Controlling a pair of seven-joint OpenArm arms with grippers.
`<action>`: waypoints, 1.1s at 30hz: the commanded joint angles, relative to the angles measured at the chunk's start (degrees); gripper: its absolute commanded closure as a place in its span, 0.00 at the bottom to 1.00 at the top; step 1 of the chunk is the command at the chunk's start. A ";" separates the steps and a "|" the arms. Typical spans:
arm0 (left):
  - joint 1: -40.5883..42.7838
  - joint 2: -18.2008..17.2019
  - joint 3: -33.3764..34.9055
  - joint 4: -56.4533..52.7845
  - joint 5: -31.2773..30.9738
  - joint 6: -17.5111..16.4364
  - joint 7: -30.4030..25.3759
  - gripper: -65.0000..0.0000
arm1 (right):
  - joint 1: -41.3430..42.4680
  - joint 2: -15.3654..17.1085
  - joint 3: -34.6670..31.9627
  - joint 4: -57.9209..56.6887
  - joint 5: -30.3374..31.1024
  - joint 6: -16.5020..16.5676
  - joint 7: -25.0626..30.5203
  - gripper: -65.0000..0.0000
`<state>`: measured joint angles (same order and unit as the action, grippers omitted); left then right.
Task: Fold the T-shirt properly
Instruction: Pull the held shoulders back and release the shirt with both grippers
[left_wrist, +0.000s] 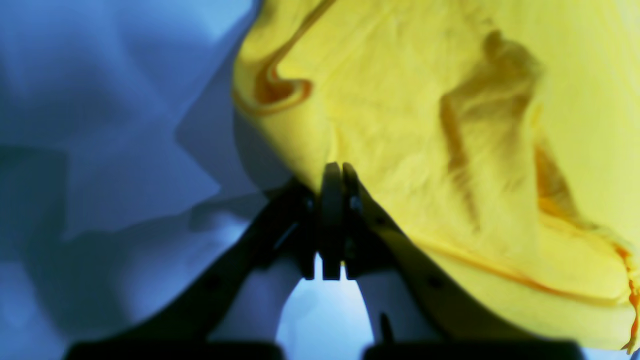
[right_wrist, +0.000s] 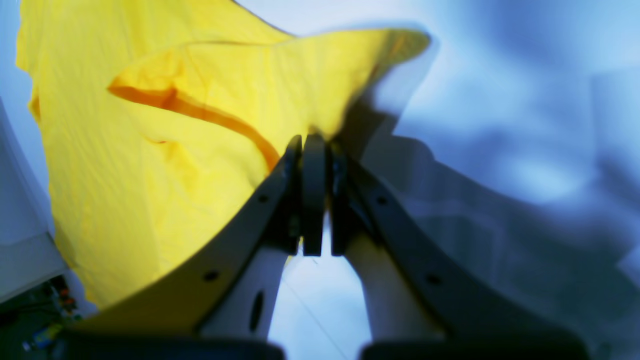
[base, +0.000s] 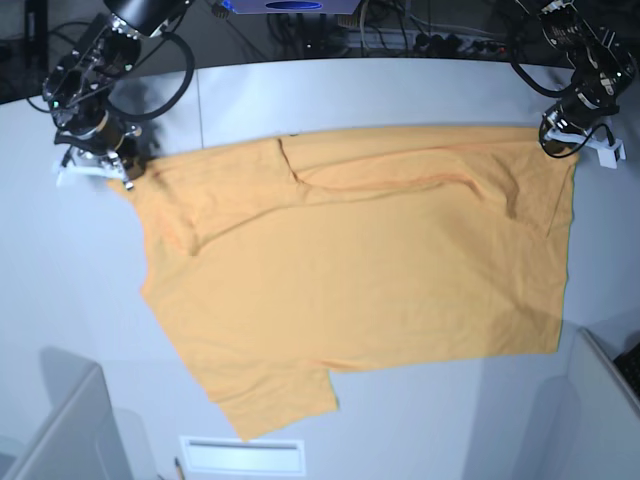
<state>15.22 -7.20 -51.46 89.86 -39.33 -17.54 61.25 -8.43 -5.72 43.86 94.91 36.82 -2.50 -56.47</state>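
The light-orange T-shirt (base: 350, 270) is spread wide across the white table (base: 400, 90), with one sleeve (base: 285, 400) pointing toward the front. My left gripper (base: 572, 148) is shut on the shirt's far right corner; in the left wrist view its jaws (left_wrist: 334, 172) pinch a yellow cloth edge (left_wrist: 425, 125). My right gripper (base: 126, 176) is shut on the far left corner; in the right wrist view its jaws (right_wrist: 315, 142) pinch the cloth (right_wrist: 150, 150). The top edge runs taut between them. No print or tag shows.
Grey partitions stand at the front left (base: 60, 430) and front right (base: 610, 390). A slot (base: 240, 455) lies in the table near the front edge. Cables and equipment (base: 400, 30) run along the back.
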 joint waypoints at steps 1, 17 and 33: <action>0.56 -1.46 -0.54 1.34 -0.27 0.09 -1.08 1.00 | -0.15 0.57 0.06 1.75 0.15 0.35 1.39 1.00; 3.72 -1.72 -0.63 6.00 7.11 0.09 -0.81 1.00 | -8.76 -1.27 0.32 7.11 0.24 0.44 1.21 1.00; 7.85 -1.46 -0.63 6.27 7.11 0.27 -0.90 1.00 | -14.83 -1.63 0.41 10.62 0.32 0.44 1.04 1.00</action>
<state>22.74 -7.66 -51.44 95.02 -32.97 -17.80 61.93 -23.24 -7.92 43.86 104.07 37.15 -2.15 -57.30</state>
